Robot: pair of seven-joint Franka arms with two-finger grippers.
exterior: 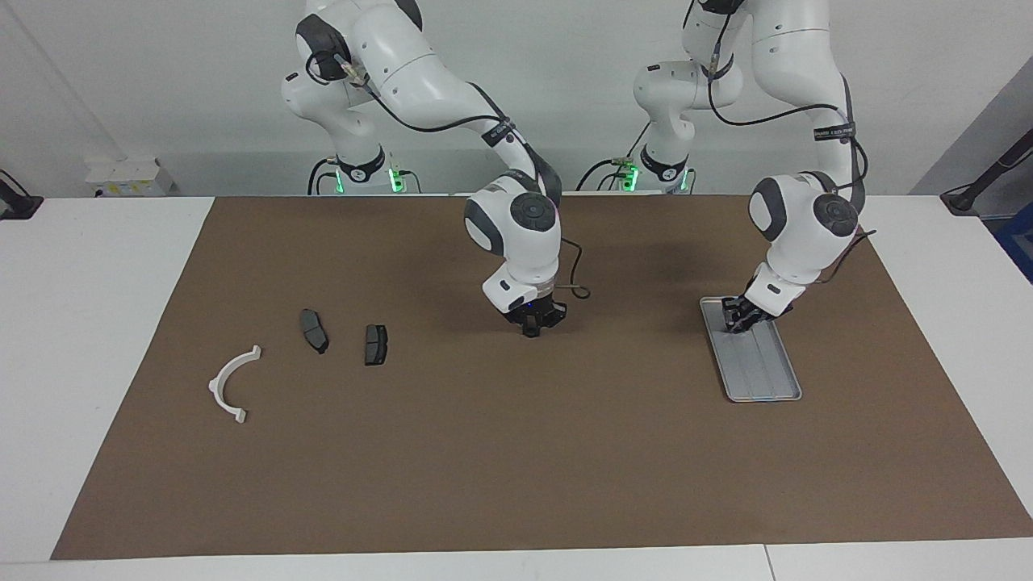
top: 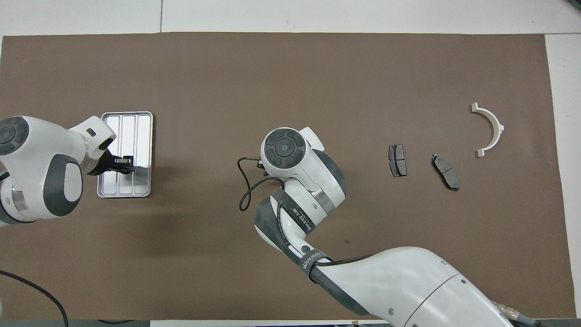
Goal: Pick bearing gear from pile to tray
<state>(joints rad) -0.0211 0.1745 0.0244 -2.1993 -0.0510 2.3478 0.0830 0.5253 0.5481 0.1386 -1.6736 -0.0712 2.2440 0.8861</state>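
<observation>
Silver ribbed tray (exterior: 763, 375), brown mat (exterior: 516, 452).

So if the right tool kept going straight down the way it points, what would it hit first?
Most likely just the bare brown mat: the right tool points down over its middle, with nothing under it, well clear of the pads and tray.
</observation>
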